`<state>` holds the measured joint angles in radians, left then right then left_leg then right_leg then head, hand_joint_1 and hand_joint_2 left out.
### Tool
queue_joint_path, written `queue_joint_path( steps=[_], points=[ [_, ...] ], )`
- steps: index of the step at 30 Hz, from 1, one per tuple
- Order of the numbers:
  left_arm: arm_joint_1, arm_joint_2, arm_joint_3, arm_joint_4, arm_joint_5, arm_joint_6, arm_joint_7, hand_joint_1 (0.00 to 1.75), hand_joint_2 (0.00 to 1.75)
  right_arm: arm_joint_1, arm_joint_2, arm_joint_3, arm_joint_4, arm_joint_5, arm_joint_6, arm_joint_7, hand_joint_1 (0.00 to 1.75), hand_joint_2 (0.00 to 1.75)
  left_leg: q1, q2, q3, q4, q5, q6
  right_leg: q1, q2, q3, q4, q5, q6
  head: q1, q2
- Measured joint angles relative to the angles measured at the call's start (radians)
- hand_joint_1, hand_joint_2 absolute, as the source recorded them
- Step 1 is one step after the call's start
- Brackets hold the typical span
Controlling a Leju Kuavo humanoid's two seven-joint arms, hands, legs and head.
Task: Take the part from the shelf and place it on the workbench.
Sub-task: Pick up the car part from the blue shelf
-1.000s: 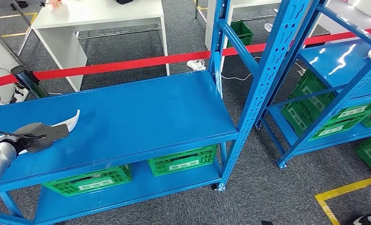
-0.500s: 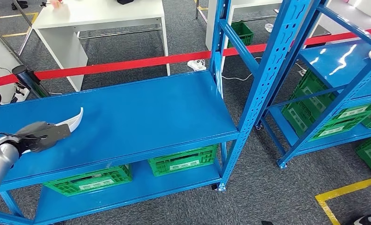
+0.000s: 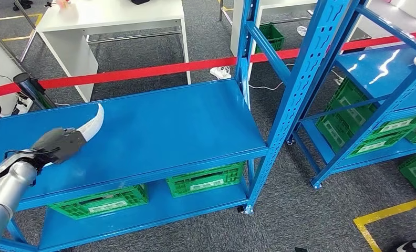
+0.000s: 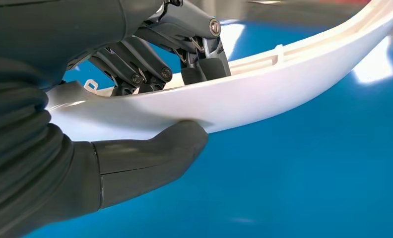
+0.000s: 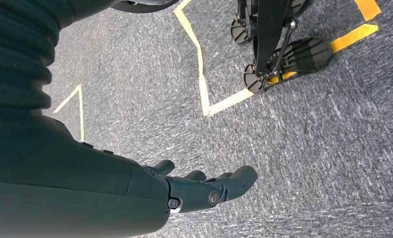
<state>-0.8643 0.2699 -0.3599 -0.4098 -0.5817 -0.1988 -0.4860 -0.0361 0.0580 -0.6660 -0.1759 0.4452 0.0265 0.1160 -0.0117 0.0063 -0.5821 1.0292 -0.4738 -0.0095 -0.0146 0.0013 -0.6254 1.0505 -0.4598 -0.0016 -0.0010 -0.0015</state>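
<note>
Left hand lifts the part higher and farther over the shelf

Over the last second the left hand, gripping the white curved part, has moved to the right and away from the near edge of the blue shelf. The part's pointed tip, which sat low and leaned right a second ago, now rises more steeply and reaches farther across the shelf surface, and more of the silver forearm has come up from the lower left.
</note>
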Motion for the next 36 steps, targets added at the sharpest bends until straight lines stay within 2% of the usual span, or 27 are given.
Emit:
queue_joint_path(
  steps=[2,6,10,15,24,32,36],
  points=[
    [0.011,-0.023,0.05,-0.052,0.147,-0.056,-0.032,1.75,1.75,0.0,0.0,-0.003,0.0,0.002,0.001,-0.002,0.0,1.75,0.0,0.0,-0.001,0.0,0.0,0.0,0.0,0.0,0.0,0.0,0.0,0.001,0.0,0.0],
    [0.034,-0.064,0.122,-0.208,0.359,-0.137,0.018,1.75,1.75,0.0,0.0,-0.011,0.0,0.004,0.001,-0.005,0.0,1.75,0.0,0.001,-0.002,0.001,0.0,0.001,0.0,0.0,-0.001,-0.001,0.001,0.002,0.0,0.0],
    [0.05,-0.079,0.149,-0.299,0.401,-0.147,0.03,1.75,1.75,0.001,0.0,-0.017,0.0,0.005,0.001,-0.007,0.0,1.75,0.0,0.002,-0.002,0.001,0.0,0.001,0.0,0.001,-0.002,-0.001,0.001,0.002,0.0,0.0],
    [0.072,-0.092,0.166,-0.387,0.493,-0.184,-0.007,1.75,1.75,0.0,0.0,-0.02,0.0,0.009,0.001,-0.011,0.0,1.75,0.0,0.001,-0.003,0.001,0.0,0.001,0.0,0.001,-0.002,-0.001,0.001,0.002,0.0,0.0],
    [0.131,-0.14,0.17,-0.646,0.704,-0.231,0.074,1.75,1.75,0.0,0.0,-0.037,0.0,0.011,0.001,0.0,0.0,1.75,0.0,0.001,-0.005,0.001,-0.001,0.002,0.0,0.001,-0.003,-0.002,0.002,0.003,0.0,0.0],
    [0.148,-0.142,0.17,-0.695,0.793,-0.277,0.082,1.75,1.75,0.0,0.002,-0.046,0.0,0.015,0.001,0.0,0.0,1.75,-0.003,0.001,-0.007,0.003,-0.001,0.003,-0.004,0.0,-0.003,-0.004,0.004,0.006,0.0,0.0],
    [0.149,-0.141,0.171,-0.697,0.807,-0.282,0.082,1.75,1.75,0.0,0.004,-0.047,0.0,0.016,0.001,0.0,0.0,1.75,-0.005,0.0,-0.01,0.007,-0.002,0.009,-0.006,0.0,-0.004,-0.004,0.006,0.01,0.0,0.0]
  ],
)
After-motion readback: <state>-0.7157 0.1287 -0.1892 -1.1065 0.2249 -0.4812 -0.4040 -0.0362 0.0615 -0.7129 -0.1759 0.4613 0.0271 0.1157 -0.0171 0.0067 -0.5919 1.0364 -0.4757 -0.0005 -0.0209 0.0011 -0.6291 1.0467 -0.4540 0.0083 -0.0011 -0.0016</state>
